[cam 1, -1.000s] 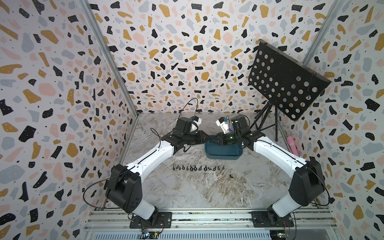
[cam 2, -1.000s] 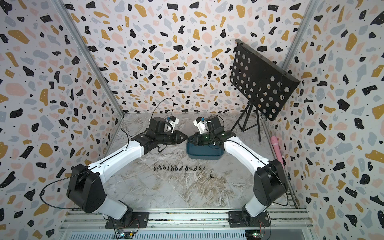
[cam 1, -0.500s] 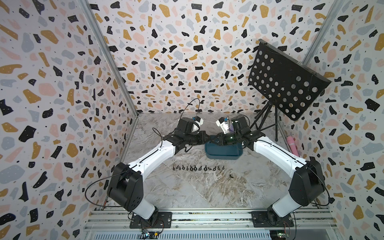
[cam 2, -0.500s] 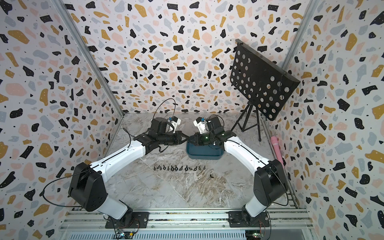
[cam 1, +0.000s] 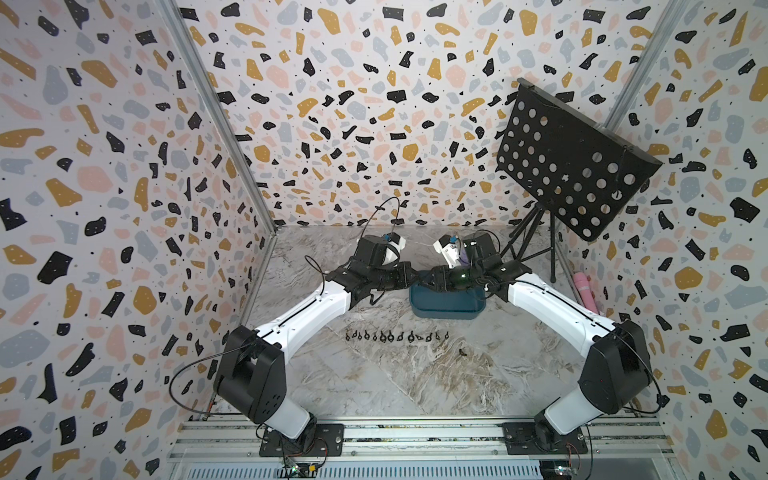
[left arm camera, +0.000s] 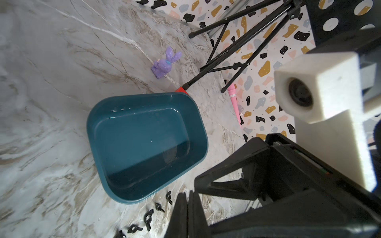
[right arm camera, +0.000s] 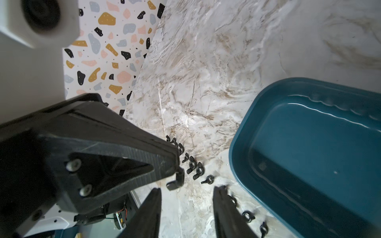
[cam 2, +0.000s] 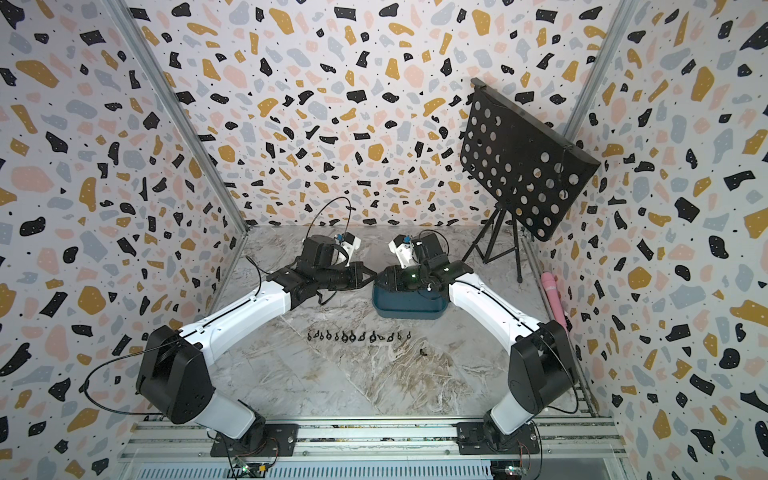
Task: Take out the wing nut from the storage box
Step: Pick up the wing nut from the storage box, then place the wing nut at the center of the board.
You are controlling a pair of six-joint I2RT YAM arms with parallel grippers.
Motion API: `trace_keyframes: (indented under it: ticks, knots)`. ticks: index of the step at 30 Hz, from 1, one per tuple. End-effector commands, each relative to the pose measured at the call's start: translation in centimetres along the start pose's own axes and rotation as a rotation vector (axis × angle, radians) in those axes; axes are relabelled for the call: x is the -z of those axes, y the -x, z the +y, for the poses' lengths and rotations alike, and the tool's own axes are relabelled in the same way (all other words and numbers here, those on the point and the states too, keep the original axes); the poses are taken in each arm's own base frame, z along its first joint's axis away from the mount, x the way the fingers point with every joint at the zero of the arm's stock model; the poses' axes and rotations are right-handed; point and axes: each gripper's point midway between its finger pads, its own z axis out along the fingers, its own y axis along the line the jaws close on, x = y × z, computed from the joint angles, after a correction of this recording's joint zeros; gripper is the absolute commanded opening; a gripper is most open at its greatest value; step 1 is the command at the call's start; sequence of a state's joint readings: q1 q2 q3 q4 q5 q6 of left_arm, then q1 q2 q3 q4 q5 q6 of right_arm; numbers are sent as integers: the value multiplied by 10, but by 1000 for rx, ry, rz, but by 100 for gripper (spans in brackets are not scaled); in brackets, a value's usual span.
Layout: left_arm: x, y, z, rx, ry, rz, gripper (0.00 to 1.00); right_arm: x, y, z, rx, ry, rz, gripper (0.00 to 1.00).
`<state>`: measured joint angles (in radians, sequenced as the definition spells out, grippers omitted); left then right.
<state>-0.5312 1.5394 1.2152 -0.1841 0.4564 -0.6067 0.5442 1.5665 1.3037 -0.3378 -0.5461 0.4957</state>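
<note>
The storage box (cam 1: 446, 312) (cam 2: 409, 311) is a dark teal tub at the back middle of the marble table, and its inside (left arm camera: 144, 131) (right arm camera: 309, 164) looks bare. Over its left end the two grippers meet tip to tip. My left gripper (cam 1: 417, 276) (cam 2: 375, 275) (left arm camera: 188, 195) is shut. In the right wrist view a small black wing nut (right arm camera: 175, 182) hangs pinched at the left gripper's (right arm camera: 177, 171) tip. My right gripper (cam 1: 429, 277) (cam 2: 384, 276) (right arm camera: 187, 189) is open, its fingers standing either side just below that nut, not touching it.
A row of several black wing nuts (cam 1: 395, 336) (cam 2: 359, 336) (right arm camera: 192, 164) lies in front of the box, and a single one (cam 1: 462, 353) lies nearer. A purple rabbit toy (left arm camera: 165, 63), a red block (left arm camera: 182, 89), a pink tube (cam 1: 584, 291) and a music stand (cam 1: 573, 166) are behind and to the right.
My left arm has reached in towards the right gripper and its jaws have closed. The right jaws, shut before, have just opened.
</note>
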Motion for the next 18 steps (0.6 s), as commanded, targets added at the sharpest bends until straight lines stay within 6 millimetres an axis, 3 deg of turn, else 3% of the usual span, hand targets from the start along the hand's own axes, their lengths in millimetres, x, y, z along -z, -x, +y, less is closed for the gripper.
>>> trace_keyframes:
  ticks: [1, 8, 10, 18]
  knots:
    - [21, 12, -1, -40, 35, -58, 0, 26, 10, 7, 26, -31, -72, 56]
    - [55, 8, 41, 12, 199, -103, 0, 32, 8, -3, 17, -78, -94, 85]
    - [67, 5, 54, 25, 254, -114, 0, 33, 9, -5, 12, -86, -103, 98]
    - [117, -14, 97, 55, 485, -157, 0, 37, 8, -10, 4, -110, -117, 100]
